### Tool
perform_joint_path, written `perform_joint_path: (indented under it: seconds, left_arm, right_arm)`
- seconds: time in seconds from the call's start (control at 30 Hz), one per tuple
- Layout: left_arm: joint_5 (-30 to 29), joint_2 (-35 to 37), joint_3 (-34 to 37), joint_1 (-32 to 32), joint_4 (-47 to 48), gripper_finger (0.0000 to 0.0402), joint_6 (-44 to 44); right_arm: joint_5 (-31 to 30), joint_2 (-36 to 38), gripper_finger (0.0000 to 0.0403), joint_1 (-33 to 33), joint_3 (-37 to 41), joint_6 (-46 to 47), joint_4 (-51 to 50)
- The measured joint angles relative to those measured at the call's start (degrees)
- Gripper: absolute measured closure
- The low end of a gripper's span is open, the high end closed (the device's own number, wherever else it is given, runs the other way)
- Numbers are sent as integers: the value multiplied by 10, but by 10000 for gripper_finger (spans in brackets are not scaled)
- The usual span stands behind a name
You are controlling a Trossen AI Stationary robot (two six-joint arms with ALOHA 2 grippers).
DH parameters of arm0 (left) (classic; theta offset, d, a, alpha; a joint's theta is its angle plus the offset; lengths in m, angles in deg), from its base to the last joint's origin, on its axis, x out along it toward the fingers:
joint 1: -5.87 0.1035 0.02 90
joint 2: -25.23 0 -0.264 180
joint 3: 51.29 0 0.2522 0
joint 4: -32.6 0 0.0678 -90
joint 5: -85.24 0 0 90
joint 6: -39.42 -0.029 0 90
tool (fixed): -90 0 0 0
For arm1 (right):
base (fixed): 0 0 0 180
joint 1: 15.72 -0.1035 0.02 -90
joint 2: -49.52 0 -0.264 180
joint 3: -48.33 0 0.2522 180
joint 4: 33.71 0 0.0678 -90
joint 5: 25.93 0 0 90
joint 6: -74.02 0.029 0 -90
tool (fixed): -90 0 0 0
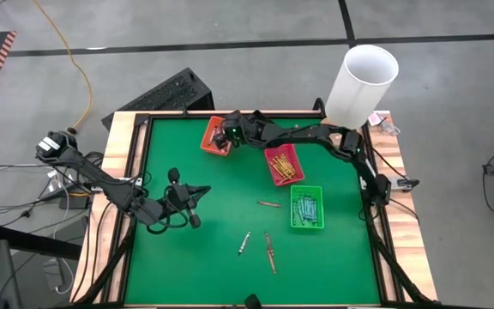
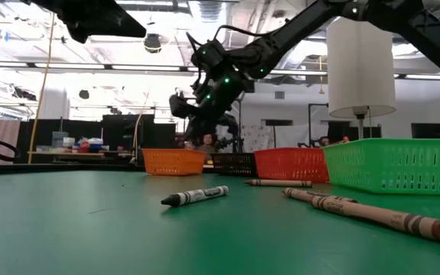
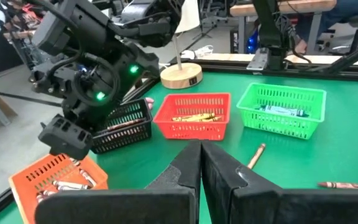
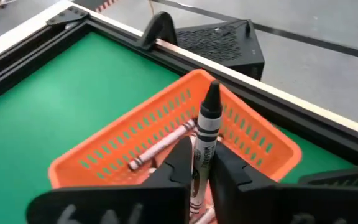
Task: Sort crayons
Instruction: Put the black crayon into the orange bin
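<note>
Landmark: the orange tray. The left pincer, well in front of it and to the left over bare green counter, is pressed together and empty. The right pincer hangs directly above the orange tray, pinching a black crayon upright over others already inside. To the right stand a black tray, a red tray and a green tray, all loaded. Judged mostly done: four loose crayons remain in front. Trays counted: four.
</note>
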Motion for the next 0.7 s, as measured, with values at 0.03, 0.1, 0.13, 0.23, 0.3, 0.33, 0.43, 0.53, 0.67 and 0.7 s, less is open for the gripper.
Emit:
perform_joint_path:
  seconds: [0.03,0.1,0.13,0.23,0.3,0.33,0.43,0.53,0.67,0.7]
  left_arm:
    - [3,0,0,0,0,400,0]
    - [5,0,0,0,1,400,0]
    - [5,0,0,0,2,400,3]
    - [5,0,0,0,9,400,12]
    - [5,0,0,0,13,400,14]
    - [8,0,0,0,18,400,16]
    - [40,0,0,-2,44,398,18]
    - [88,0,0,-2,68,386,19]
    - [148,-9,0,8,65,352,11]
    - [160,-14,0,10,61,341,3]
  right_arm:
    - [0,0,347,2,0,0,-3]
    - [1,-1,331,2,0,0,-13]
    - [1,-1,324,2,0,-2,-13]
    - [2,-1,306,2,0,-14,-9]
    - [23,-1,297,1,0,-27,-10]
    - [41,2,293,2,0,-40,-17]
    - [89,38,284,5,2,-96,-53]
    - [90,118,281,1,0,-160,-122]
    - [85,236,280,-5,-1,-216,-221]
    - [85,265,280,-8,0,-219,-239]
